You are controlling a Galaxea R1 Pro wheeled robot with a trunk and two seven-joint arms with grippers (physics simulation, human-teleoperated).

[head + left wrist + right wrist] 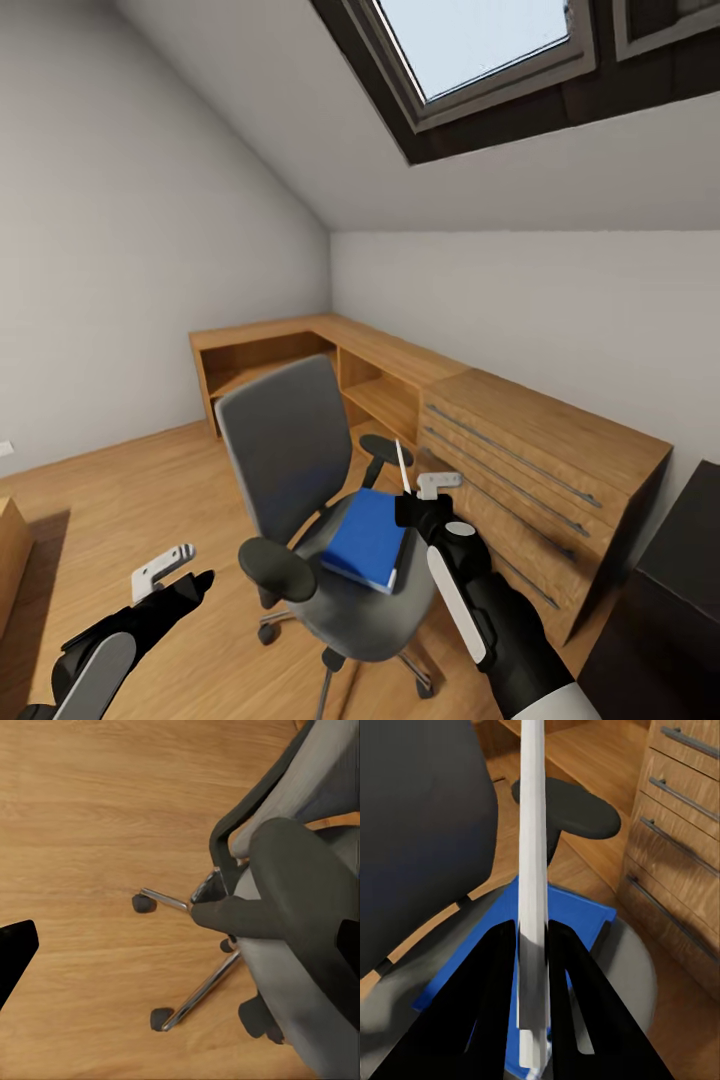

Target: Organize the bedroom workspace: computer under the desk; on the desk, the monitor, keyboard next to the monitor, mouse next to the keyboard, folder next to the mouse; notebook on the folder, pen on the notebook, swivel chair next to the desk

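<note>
The swivel chair stands mid-room on the plank floor, grey back on the far side of the seat and to the left. On its seat lies the blue folder, tilted, pale edge toward me. My right gripper hovers just above the folder's far corner, shut on the thin white pen, which sticks upward. The right wrist view shows the pen clamped between the black fingers over the folder. My left gripper hangs open and empty left of the chair, near its armrest. Notebook, monitor, keyboard, mouse and computer are out of view.
A light wood cabinet with drawers and open shelves runs along the far wall into the corner, close behind the chair. Black furniture, possibly the desk, sits at the right edge. The chair's chrome legs and castors spread over the floor. Skylight overhead.
</note>
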